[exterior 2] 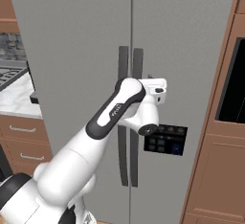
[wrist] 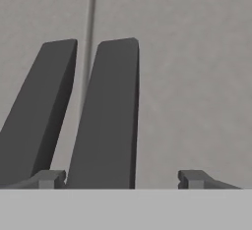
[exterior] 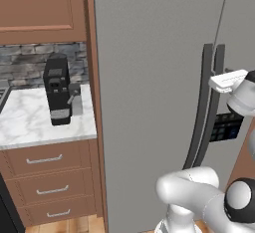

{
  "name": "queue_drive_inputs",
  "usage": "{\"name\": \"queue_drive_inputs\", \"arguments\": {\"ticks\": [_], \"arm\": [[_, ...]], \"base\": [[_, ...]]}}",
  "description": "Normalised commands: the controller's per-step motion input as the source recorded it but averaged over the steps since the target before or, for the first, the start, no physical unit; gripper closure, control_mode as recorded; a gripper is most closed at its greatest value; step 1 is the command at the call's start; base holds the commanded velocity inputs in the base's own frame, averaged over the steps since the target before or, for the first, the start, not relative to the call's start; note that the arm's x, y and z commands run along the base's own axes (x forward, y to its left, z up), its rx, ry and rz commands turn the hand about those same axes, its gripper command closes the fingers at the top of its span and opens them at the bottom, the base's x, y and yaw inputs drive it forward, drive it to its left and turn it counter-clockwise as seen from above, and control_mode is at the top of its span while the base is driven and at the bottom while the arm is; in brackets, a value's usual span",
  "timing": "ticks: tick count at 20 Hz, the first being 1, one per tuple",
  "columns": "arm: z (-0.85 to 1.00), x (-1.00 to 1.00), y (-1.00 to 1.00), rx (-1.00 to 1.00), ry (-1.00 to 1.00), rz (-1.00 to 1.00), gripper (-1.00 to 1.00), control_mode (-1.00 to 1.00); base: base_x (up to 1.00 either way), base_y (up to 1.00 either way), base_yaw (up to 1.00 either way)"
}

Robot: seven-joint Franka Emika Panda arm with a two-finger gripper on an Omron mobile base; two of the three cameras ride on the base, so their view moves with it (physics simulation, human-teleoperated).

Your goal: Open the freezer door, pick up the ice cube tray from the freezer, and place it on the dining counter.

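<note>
The freezer [exterior 2: 72, 36] is a tall grey appliance with two shut doors. My gripper [wrist: 122, 179] is open, and its fingertips [wrist: 49, 179] stand on either side of the right-hand dark bar handle [wrist: 106, 116] without touching it. That handle [exterior 2: 138, 65] belongs to the freezer door [exterior 2: 191, 50], the right panel. The left door's handle [wrist: 37, 121] runs just beside it, across the seam. My white hand [exterior: 228, 80] is pressed up to the handles [exterior: 217, 97] at mid height. The ice cube tray is hidden behind the shut door. The dining counter is out of view.
A dark control panel [exterior 2: 165, 139] sits on the right door below my hand. Left of the appliance, a small marble counter [exterior: 30, 122] carries a black coffee machine [exterior: 59, 90] over wooden drawers [exterior: 45, 177]. A brown cabinet with a dark oven window [exterior 2: 234, 84] stands to the right.
</note>
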Motion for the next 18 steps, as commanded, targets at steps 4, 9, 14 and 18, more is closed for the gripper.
{"name": "queue_drive_inputs", "arguments": {"ticks": [4, 9, 14, 18], "arm": [[0.00, 0.00, 0.00, 0.00, 0.00, 0.00, 1.00, -1.00], [0.00, 0.00, 0.00, 0.00, 0.00, 0.00, 1.00, -1.00], [0.00, 0.00, 0.00, 0.00, 0.00, 0.00, 1.00, -1.00], [0.00, -0.14, -0.02, 0.00, 0.01, 0.00, 1.00, -1.00]], "base": [[0.00, 0.00, 0.00], [0.00, 0.00, 0.00], [0.00, 0.00, 0.00], [0.00, 0.00, 0.00]]}}
